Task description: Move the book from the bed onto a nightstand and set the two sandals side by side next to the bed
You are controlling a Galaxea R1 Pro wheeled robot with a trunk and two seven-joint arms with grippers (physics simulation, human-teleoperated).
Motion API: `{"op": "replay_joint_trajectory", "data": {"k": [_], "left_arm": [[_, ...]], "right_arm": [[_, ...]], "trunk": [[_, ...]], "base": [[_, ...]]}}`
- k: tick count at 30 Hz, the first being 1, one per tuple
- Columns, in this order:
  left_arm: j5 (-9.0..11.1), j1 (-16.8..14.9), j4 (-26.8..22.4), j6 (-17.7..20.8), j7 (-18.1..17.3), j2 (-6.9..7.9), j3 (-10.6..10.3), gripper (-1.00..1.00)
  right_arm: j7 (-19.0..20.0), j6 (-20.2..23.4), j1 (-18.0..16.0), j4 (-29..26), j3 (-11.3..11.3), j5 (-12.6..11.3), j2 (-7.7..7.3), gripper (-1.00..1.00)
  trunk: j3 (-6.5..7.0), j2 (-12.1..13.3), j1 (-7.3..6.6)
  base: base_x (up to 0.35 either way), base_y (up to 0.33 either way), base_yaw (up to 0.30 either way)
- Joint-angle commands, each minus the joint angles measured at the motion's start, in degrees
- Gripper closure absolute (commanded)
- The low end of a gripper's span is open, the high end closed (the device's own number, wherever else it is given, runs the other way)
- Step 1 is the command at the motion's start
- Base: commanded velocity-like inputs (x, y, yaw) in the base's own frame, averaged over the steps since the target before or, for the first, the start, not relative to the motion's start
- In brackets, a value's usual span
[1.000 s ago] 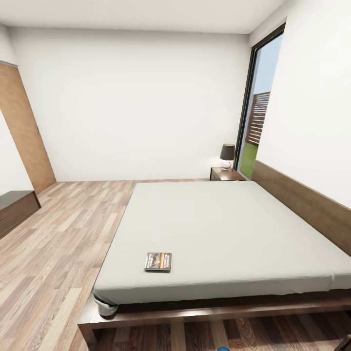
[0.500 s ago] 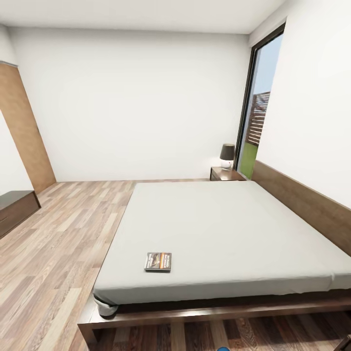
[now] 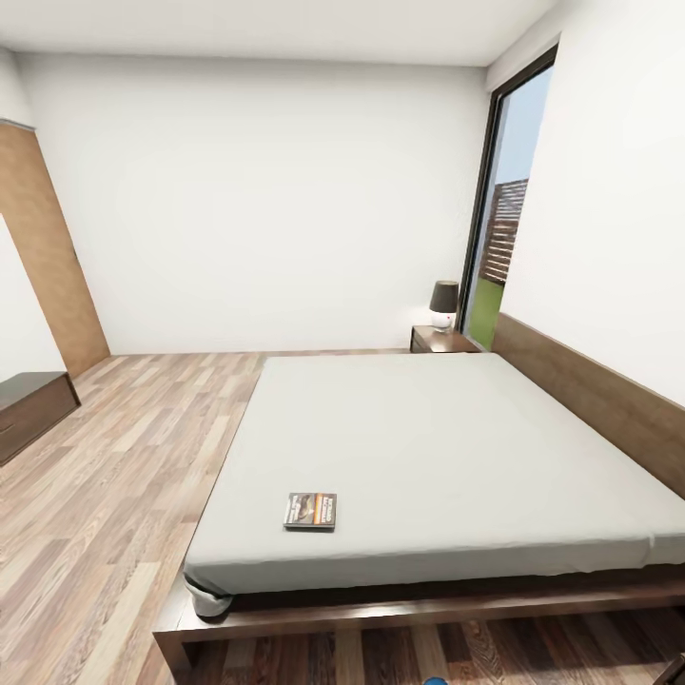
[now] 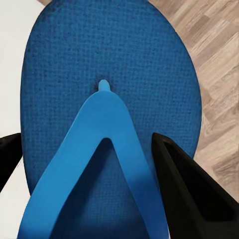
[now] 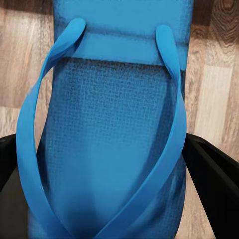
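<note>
White walls and ceiling, brown wood-plank floor point(image 3: 114, 457). The bed point(image 3: 447, 457) takes the centre and right of the head view: plain light-grey mattress on a dark wood frame, headboard point(image 3: 609, 404) running along the right-hand wall. Tall dark-framed window point(image 3: 499, 205) at upper right, with a slatted fence and grass outside.

Nightstand point(image 3: 440, 339) at centre right of the frame, in the far corner beside the head of the bed, just below the window; a dark-shaded lamp point(image 3: 443, 304) stands on it. Low dark bench point(image 3: 33, 407) at the left edge. Wood door panel point(image 3: 48, 257) on the left wall above it.

Book point(image 3: 310, 511): flat on the mattress, lower centre of the frame, near the bed's near-left corner, clear of both edges.

Open floor: wide strip from lower left up to the far wall, left of the bed. A narrower strip of planks runs along the bottom of the frame under the bed's near edge.

My left gripper point(image 4: 107, 164): 2 black fingers point(image 4: 184, 194), 1 either side of a blue sandal point(image 4: 109, 99), toe post and Y-strap facing the camera; planks beyond. I cannot tell whether the fingers press on it.

My right gripper point(image 5: 109, 174): fingers point(image 5: 214, 179) flank the other blue sandal point(image 5: 114, 114), strap ends at the upper part of that view. Grip likewise cannot be judged.

A small blue spot point(image 3: 434, 680) sits at the bottom edge of the head view.
</note>
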Motion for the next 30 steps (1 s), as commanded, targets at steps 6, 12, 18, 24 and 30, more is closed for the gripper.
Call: {"op": "replay_joint_trajectory", "data": {"k": [6, 12, 18, 24, 30], "left_arm": [[-0.04, -0.02, -0.09, -0.14, 0.43, 0.48, 0.10, 1.00], [-0.05, -0.03, -0.10, -0.16, 0.45, 0.52, 0.05, 1.00], [-0.09, -0.02, -0.10, -0.17, 0.24, 0.44, -0.06, 1.00], [-0.11, -0.03, -0.10, -0.18, 0.20, 0.41, -0.21, 1.00], [-0.04, -0.03, -0.10, -0.18, 0.19, 0.43, -0.14, 1.00]], "right_arm": [[-0.02, -0.35, -0.09, 0.22, 0.28, -0.19, 0.02, 1.00], [-0.02, -0.35, -0.09, 0.22, 0.33, -0.17, 0.03, 1.00], [-0.02, -0.35, -0.09, 0.22, 0.36, -0.18, 0.03, 1.00], [0.03, -0.35, -0.09, 0.22, 0.36, -0.20, 0.06, 1.00], [0.06, -0.24, 0.07, 0.26, 0.37, -0.26, 0.08, 1.00]], "trunk": [[-0.09, -0.08, 0.02], [-0.09, -0.08, 0.02], [-0.09, -0.08, 0.02], [-0.09, -0.08, 0.02], [-0.09, -0.08, 0.02]], "base": [[0.000, 0.140, 0.000], [0.001, 0.156, 0.000], [0.089, 0.041, 0.000], [0.042, 0.013, 0.000], [0.027, 0.010, 0.000]]}}
